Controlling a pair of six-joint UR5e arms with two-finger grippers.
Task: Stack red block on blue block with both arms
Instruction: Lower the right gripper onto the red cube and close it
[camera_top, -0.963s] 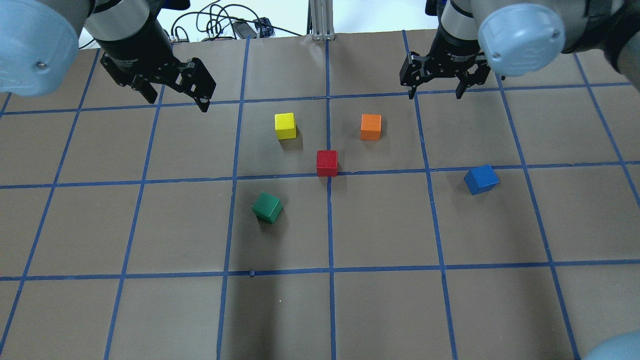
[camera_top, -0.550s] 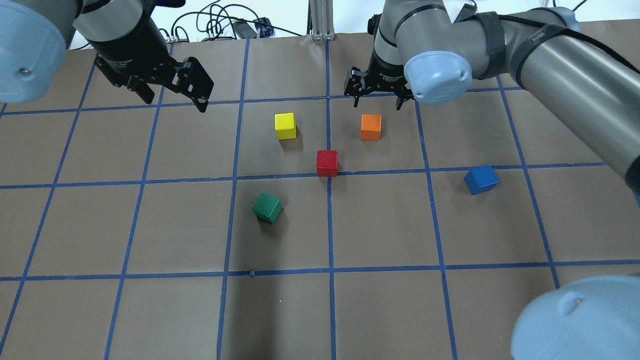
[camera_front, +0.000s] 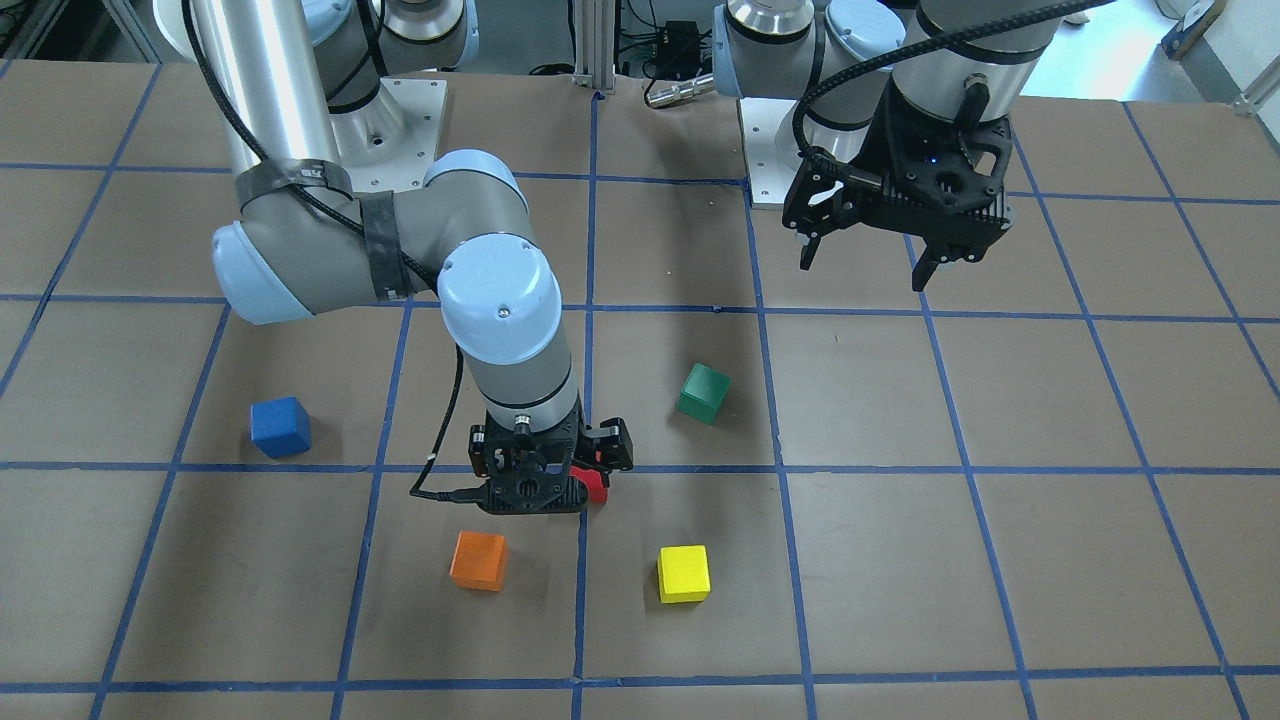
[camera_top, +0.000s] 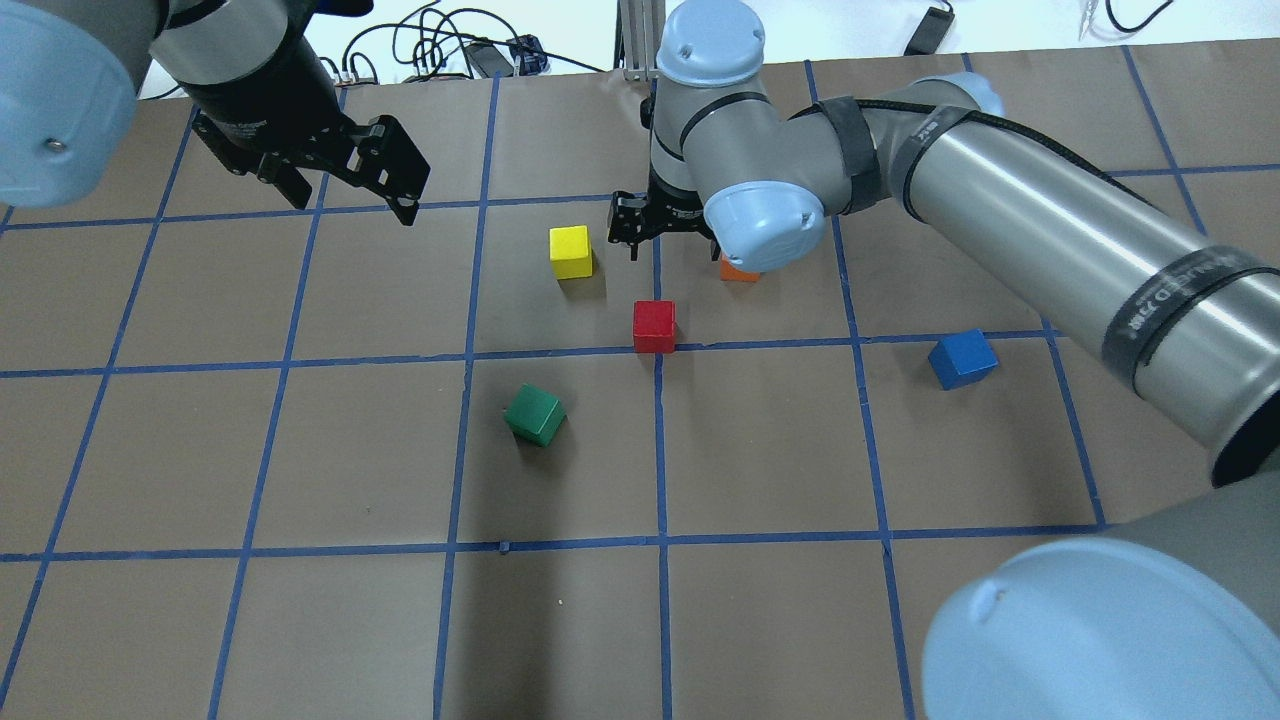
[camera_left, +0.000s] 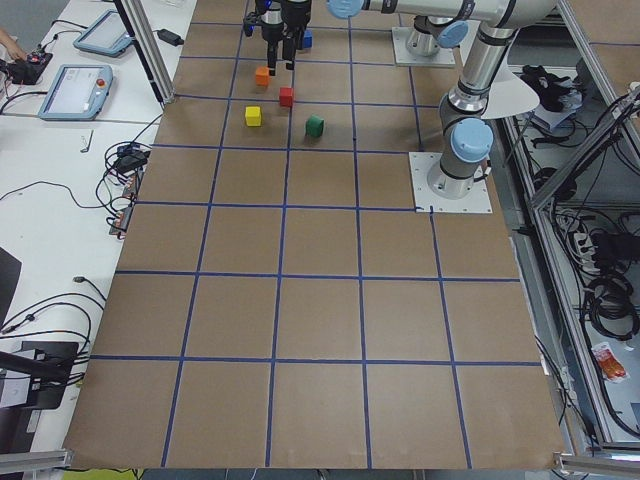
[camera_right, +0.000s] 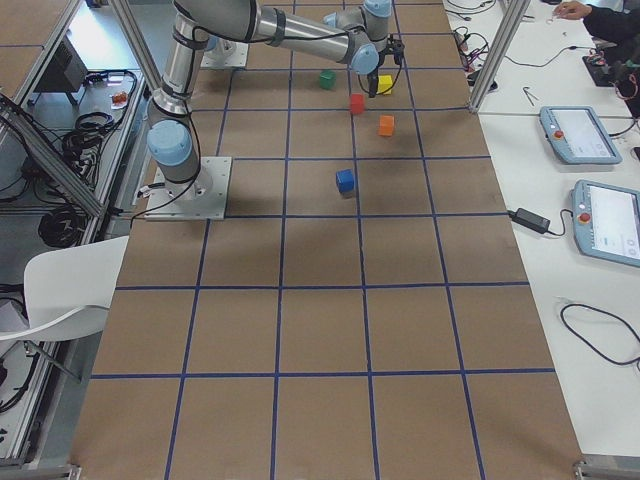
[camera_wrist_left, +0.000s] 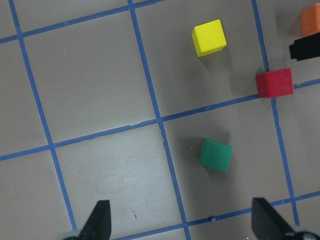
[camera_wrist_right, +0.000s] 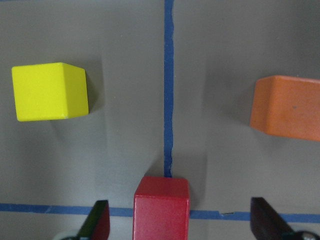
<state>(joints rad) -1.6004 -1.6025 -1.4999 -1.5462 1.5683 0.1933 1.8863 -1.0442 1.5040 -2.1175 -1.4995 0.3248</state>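
Note:
The red block (camera_top: 654, 326) sits on a blue tape crossing at the table's middle; it also shows in the right wrist view (camera_wrist_right: 161, 207) and the left wrist view (camera_wrist_left: 274, 83). The blue block (camera_top: 962, 359) lies alone to the right, and shows in the front view (camera_front: 280, 427). My right gripper (camera_top: 668, 238) is open and hovers just beyond the red block, whose far face shows between the open fingers (camera_wrist_right: 100, 222). In the front view the right gripper (camera_front: 548, 478) hides most of the red block (camera_front: 598, 488). My left gripper (camera_top: 352, 195) is open and empty at the far left.
A yellow cube (camera_top: 570, 251) and an orange cube (camera_top: 738, 268) flank the right gripper, the orange one partly hidden by its wrist. A green cube (camera_top: 534, 414) lies near-left of the red block. The right arm's long forearm (camera_top: 1050, 240) crosses above the blue block's side.
My right arm has swung from the far right to the centre, and its gripper now hovers by the red block. The left gripper has hardly moved. No block has moved.

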